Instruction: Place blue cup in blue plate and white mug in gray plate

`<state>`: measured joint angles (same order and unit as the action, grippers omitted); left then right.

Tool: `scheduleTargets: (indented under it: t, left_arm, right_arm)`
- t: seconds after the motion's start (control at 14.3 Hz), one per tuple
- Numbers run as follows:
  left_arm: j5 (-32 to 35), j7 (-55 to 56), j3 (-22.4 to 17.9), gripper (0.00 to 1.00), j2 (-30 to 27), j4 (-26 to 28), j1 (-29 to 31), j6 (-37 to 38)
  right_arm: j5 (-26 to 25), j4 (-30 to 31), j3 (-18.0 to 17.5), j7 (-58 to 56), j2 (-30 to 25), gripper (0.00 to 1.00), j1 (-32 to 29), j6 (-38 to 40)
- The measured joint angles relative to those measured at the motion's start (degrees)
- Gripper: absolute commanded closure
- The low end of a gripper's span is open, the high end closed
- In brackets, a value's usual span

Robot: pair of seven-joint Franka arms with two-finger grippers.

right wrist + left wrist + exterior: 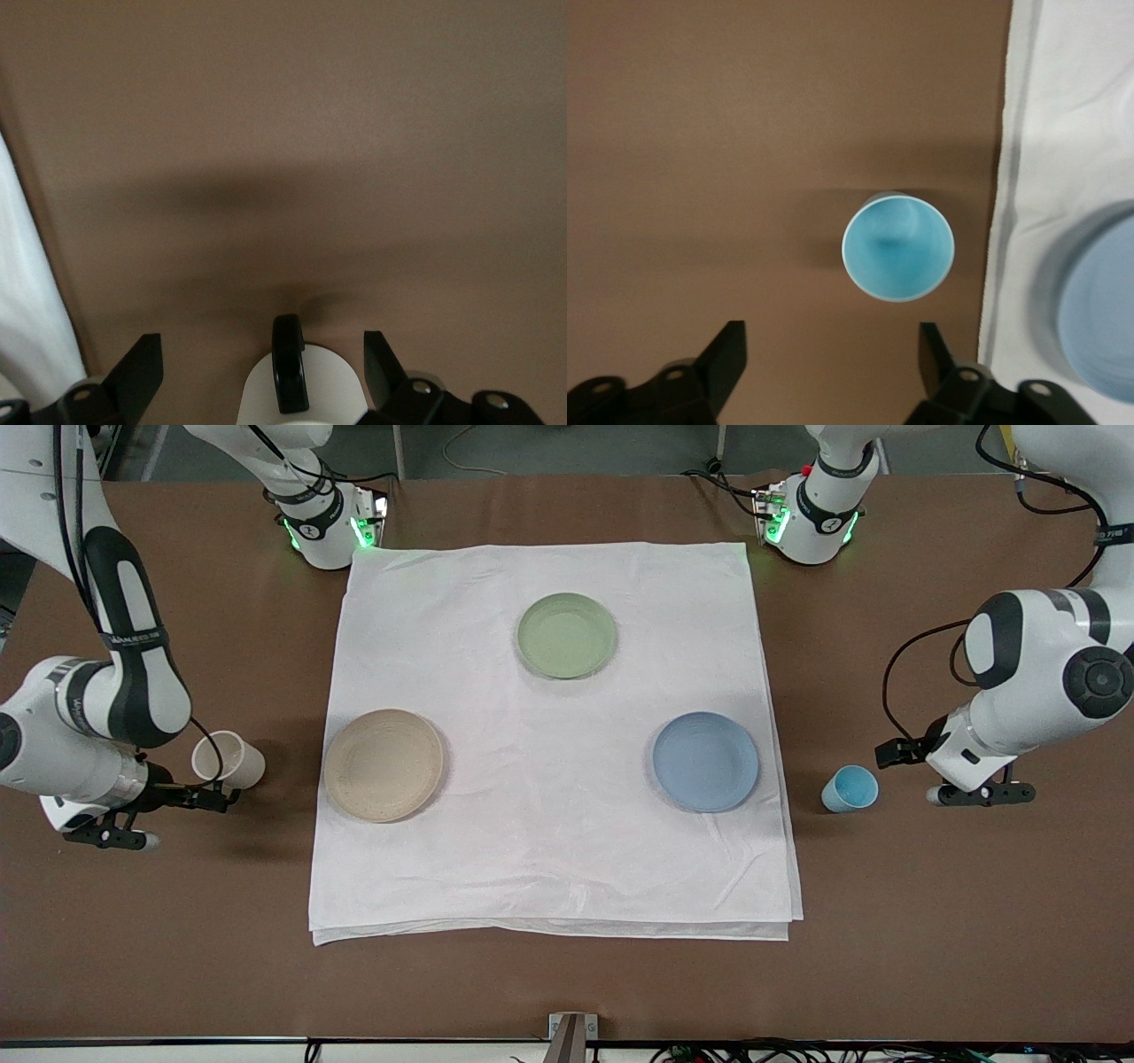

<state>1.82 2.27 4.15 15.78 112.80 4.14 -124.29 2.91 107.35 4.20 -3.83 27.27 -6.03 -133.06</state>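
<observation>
The white mug [229, 759] stands on the bare table at the right arm's end, beside the gray plate [383, 764]. My right gripper [202, 795] is open at the mug. In the right wrist view the mug [330, 390] with its dark handle [289, 363] lies between the spread fingers of that gripper [261, 352], touching neither. The blue cup [850, 788] stands on the bare table at the left arm's end, beside the blue plate [705, 761]. My left gripper [908, 755] is open and empty close by. In the left wrist view the cup [897, 248] sits just ahead of that gripper [831, 341].
A white cloth [549, 850] covers the middle of the brown table and carries all three plates. A sage-green plate [566, 635] lies on it, farther from the front camera than the other two. The cloth's edge [1001, 266] and the blue plate [1103, 319] show in the left wrist view.
</observation>
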Motion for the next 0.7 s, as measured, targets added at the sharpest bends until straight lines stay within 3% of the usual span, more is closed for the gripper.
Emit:
scheduleTargets:
  t: [0.14, 0.21, 0.35, 0.42, 0.49, 0.7]
  left_arm:
    - [0.0, 0.01, 0.0, 0.39, 3.0, 0.25, 0.32, -3.19]
    - [0.0, 0.09, 0.0, 0.4, 4.39, 0.25, 0.38, -4.45]
    - [0.0, 0.88, 0.07, 0.45, 6.63, 0.24, 0.37, -6.07]
    - [0.0, 1.58, 0.16, 0.52, 7.46, 0.23, 0.34, -6.52]
    - [0.0, 2.37, 0.3, 0.64, 8.07, 0.22, 0.25, -7.04]
    - [0.0, 3.63, 0.63, 0.96, 9.38, 0.19, -0.25, -8.21]
  right_arm:
    - [0.03, 2.26, -0.08, -0.01, 0.1, 0.26, 0.01, -1.71]
    - [0.04, 2.82, -0.1, -0.01, 0.09, 0.39, 0.01, -1.71]
    - [0.06, 3.8, -0.09, -0.06, 0.09, 0.8, 0.01, -1.68]
    - [0.06, 4.24, -0.09, -0.23, 0.08, 0.95, 0.01, -1.68]
    - [0.06, 4.54, -0.09, -0.45, 0.08, 1.0, 0.0, -1.67]
    - [0.09, 4.58, -0.11, -0.74, -0.15, 1.0, 0.01, -1.24]
